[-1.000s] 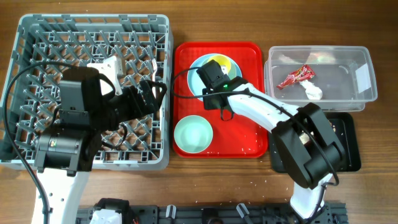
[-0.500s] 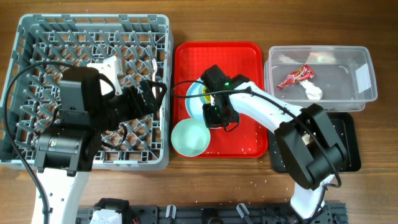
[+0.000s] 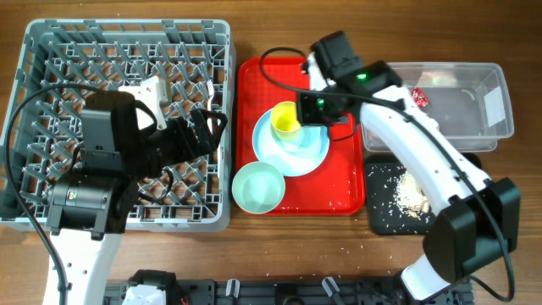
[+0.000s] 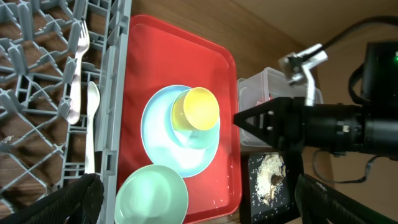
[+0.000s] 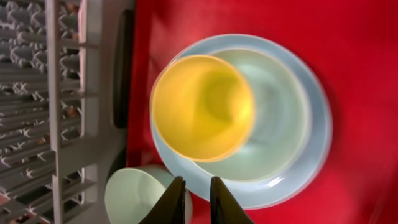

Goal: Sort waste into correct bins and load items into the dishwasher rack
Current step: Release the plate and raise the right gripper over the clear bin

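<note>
- Scraps of pale rice-like food (image 3: 411,193) are piled in the black tray (image 3: 379,217) at the near right, with loose grains scattered inside the tray around the pile.
- The pale green bowl (image 3: 258,186) is set at the near left corner of the red tray (image 3: 339,191), overlapping its rim.
- The yellow cup (image 3: 286,119) is seated in the light blue bowl (image 5: 280,112), which is stacked on the light blue plate (image 3: 284,163) at mid-tray.
- The right gripper (image 5: 198,200) is held above this stack, fingers slightly parted, nothing gripped.
- The left gripper (image 4: 198,182) is spread wide and empty over the dishwasher rack (image 3: 34,51), where the white fork (image 4: 78,68) and spoon (image 4: 92,124) are lodged.
- The red wrapper (image 3: 421,96) is seen in the clear tub (image 3: 474,127) at the far right, only partly visible.
</note>
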You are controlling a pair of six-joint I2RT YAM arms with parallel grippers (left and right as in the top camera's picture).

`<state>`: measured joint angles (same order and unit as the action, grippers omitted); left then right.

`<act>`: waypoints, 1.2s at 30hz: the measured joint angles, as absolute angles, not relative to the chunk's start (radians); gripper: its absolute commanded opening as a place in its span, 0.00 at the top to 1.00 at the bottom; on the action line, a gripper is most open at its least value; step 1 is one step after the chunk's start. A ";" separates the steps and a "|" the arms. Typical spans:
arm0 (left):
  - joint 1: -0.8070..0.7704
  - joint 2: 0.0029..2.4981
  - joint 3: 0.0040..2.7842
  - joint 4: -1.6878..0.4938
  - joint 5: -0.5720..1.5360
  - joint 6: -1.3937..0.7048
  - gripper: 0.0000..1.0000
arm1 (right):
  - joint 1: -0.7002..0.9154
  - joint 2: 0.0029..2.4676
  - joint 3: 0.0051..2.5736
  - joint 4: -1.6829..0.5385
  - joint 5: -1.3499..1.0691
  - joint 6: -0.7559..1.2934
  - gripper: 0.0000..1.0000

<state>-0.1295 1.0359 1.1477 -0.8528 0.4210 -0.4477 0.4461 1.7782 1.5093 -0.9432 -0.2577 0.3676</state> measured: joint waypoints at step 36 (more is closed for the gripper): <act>-0.130 1.036 1.148 -0.853 0.421 -0.448 0.00 | 0.206 1.770 1.509 -0.876 0.327 0.304 0.00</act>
